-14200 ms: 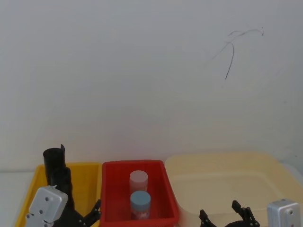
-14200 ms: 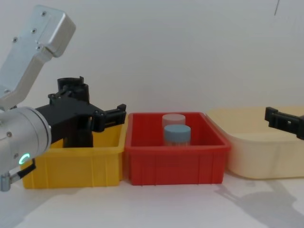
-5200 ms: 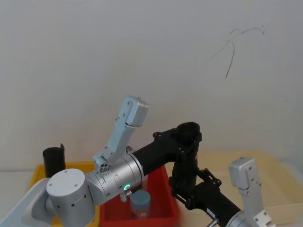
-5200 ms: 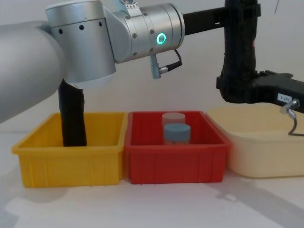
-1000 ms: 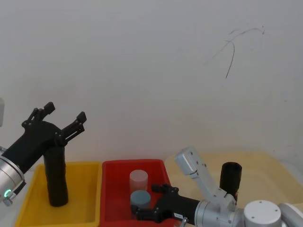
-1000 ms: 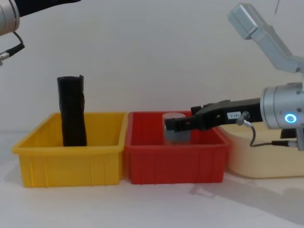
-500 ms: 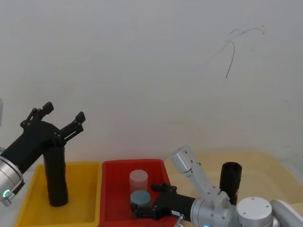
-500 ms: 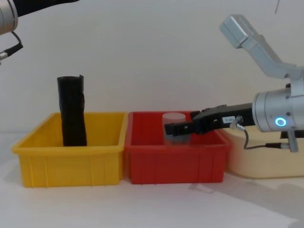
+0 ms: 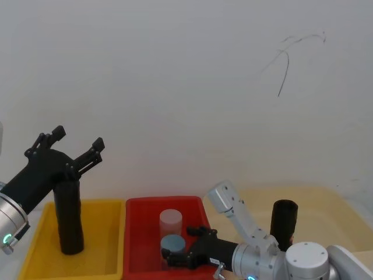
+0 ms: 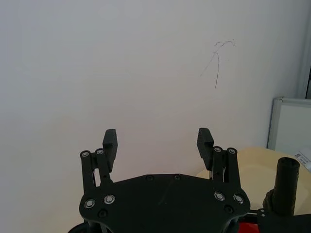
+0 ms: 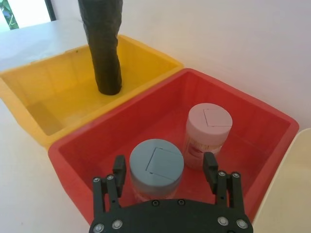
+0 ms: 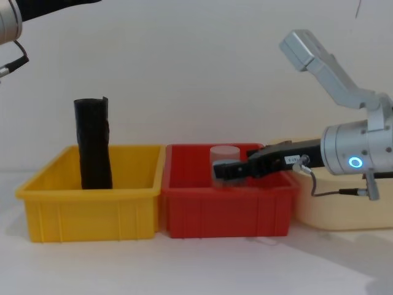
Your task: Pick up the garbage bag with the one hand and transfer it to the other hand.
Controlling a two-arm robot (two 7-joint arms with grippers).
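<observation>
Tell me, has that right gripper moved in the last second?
Yes. The right gripper has dropped lower, against the red bin, toward the jars.

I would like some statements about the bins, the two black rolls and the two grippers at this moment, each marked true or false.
1. The garbage bag stands in the cream bin. True.
2. The slim black roll stands in the red bin. False: it stands in the yellow bin.
3. The right gripper is open around the blue-lidded jar. True.
4. The left gripper holds the garbage bag. False: it is open and empty, raised above the yellow bin.
5. The pink-lidded jar is in the red bin. True.
</observation>
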